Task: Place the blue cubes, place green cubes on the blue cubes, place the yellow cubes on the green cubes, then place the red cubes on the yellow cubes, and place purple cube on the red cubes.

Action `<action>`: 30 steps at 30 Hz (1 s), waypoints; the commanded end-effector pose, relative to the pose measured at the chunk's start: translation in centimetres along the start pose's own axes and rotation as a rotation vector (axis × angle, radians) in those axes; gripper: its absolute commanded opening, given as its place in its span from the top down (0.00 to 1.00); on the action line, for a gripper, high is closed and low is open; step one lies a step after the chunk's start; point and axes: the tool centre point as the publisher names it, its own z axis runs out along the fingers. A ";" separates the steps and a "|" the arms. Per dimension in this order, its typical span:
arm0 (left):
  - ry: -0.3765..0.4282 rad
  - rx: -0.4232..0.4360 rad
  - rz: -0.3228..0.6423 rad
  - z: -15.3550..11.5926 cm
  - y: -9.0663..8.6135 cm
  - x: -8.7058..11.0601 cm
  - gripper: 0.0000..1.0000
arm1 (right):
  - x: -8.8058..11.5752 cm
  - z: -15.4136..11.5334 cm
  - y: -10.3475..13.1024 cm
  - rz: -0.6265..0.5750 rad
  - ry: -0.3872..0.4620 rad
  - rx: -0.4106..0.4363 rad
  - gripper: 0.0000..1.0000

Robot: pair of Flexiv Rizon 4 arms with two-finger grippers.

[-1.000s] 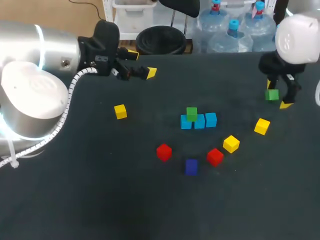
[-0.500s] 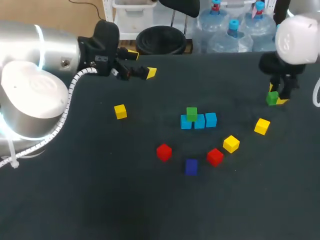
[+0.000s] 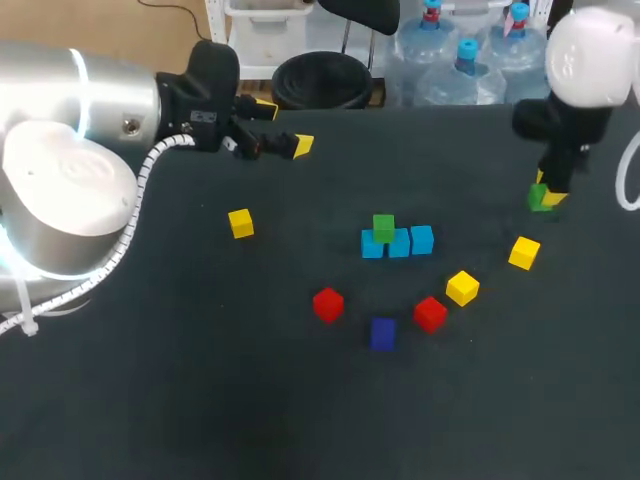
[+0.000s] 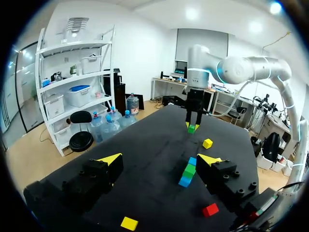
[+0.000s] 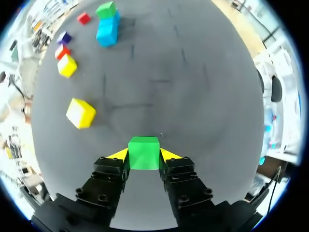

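Closed since a second ago, the right gripper point(image 3: 546, 192) is seen clamped on a green cube point(image 5: 144, 153) at upper right, the green layer judged in hand and a carry to the blue cubes point(image 3: 398, 242) at centre called for; the left gripper point(image 4: 159, 159) is held open, empty.

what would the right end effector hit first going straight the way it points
The bare table: the right end effector, shut on a green cube, points down at it. Whether the cube already touches it is unclear.
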 end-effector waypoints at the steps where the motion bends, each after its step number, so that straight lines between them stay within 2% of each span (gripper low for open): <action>1: -0.006 0.000 0.001 0.0 0.0 0.1 0.00 | -1.3 -2.9 1.6 0.054 -0.056 -0.018 1.00; 8: -0.006 0.000 0.001 0.0 0.0 0.1 0.00 | -4.4 -5.5 5.2 0.085 -0.081 0.019 1.00; 12: -0.006 0.000 0.001 0.0 0.0 0.1 0.00 | -5.9 -6.0 6.6 0.077 -0.047 0.033 1.00; 14: -0.006 0.000 0.001 0.0 0.0 0.1 0.00 | -6.4 -6.2 6.9 0.071 -0.004 0.057 1.00; 19: -0.006 0.000 0.001 0.0 0.0 0.1 0.00 | -7.8 -6.3 7.6 0.075 0.042 0.092 1.00; 30: -0.006 0.000 0.001 0.0 0.0 0.1 0.00 | -10.6 -6.0 8.0 0.062 0.060 0.197 1.00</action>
